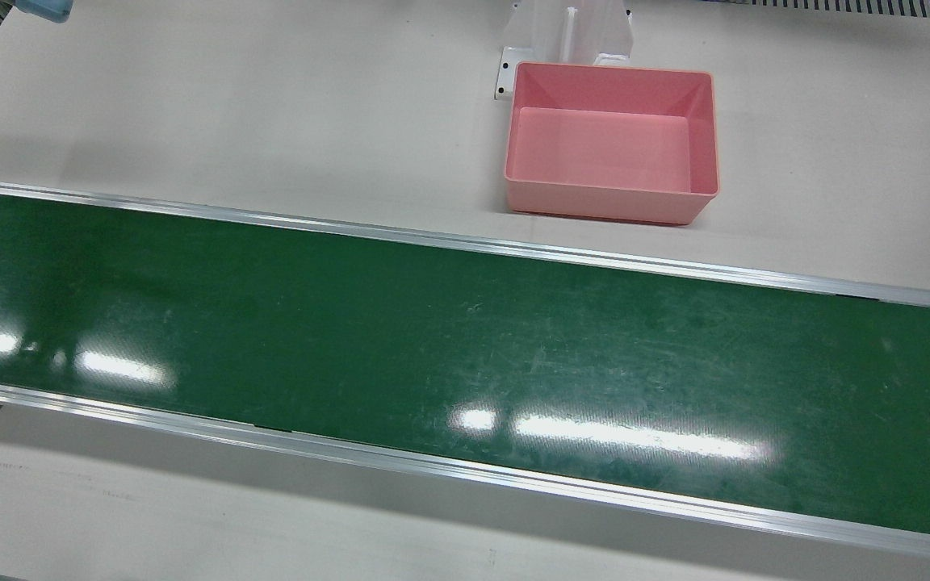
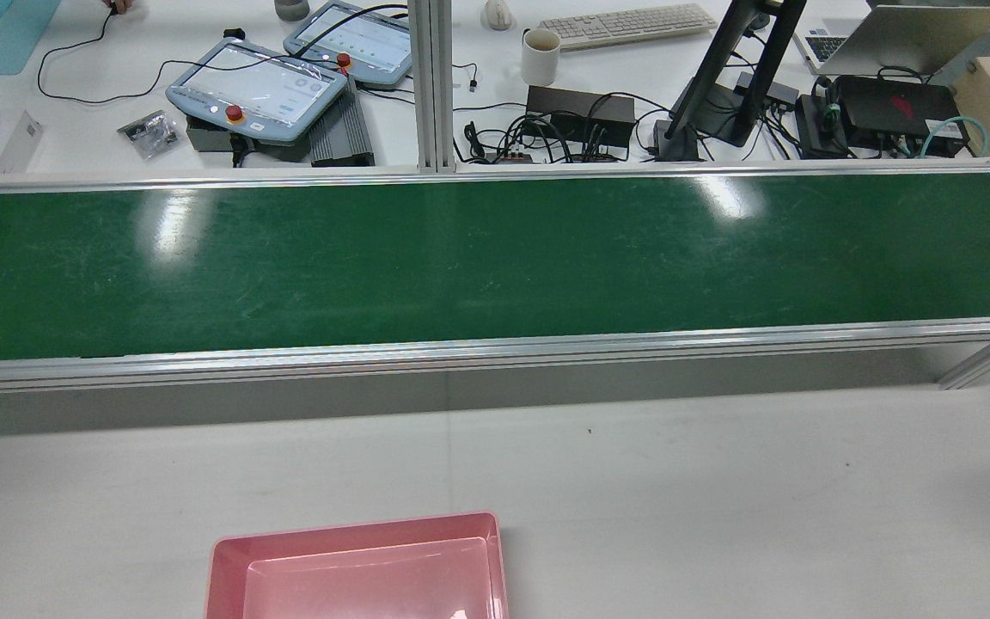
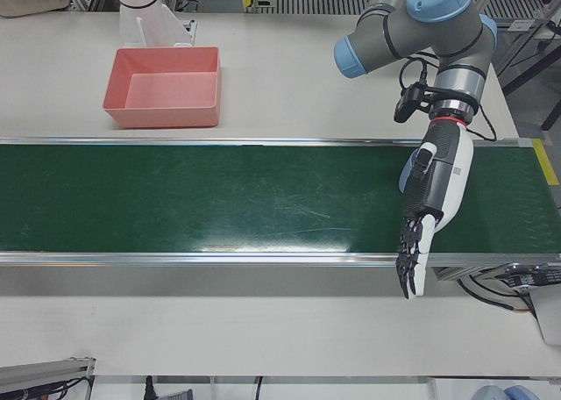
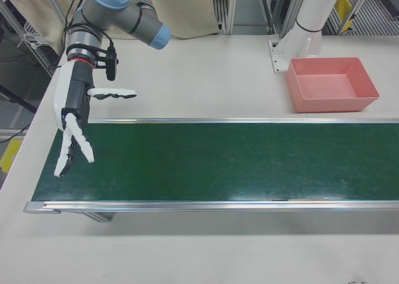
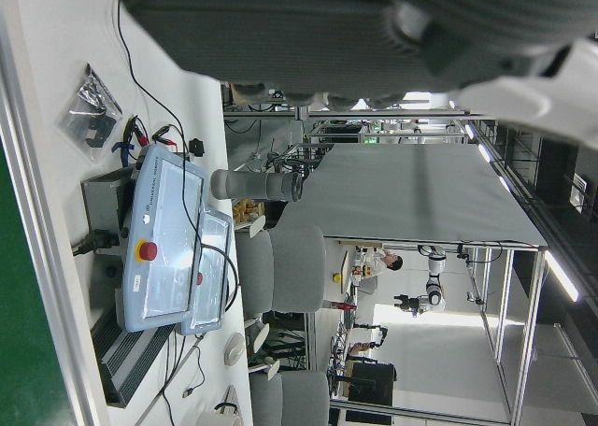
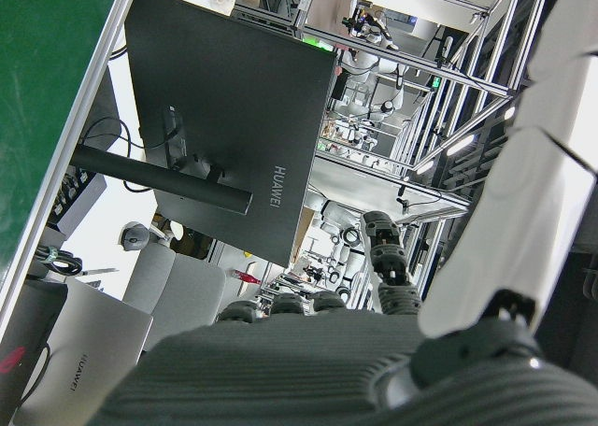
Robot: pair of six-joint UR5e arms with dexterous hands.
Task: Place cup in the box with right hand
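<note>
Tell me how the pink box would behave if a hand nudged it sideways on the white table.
The pink box looks like thin moulded plastic and is empty, so it is probably light and would slide rather than resist. Its low, wide shape suggests that it is unlikely to tip. The smooth white table probably offers little grip, so a push near a corner might spin it.

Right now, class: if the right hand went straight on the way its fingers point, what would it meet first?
Probably the monitor beyond the green conveyor belt: the right hand hangs open above the belt's end, fingers nearly level. No cup shows.
</note>
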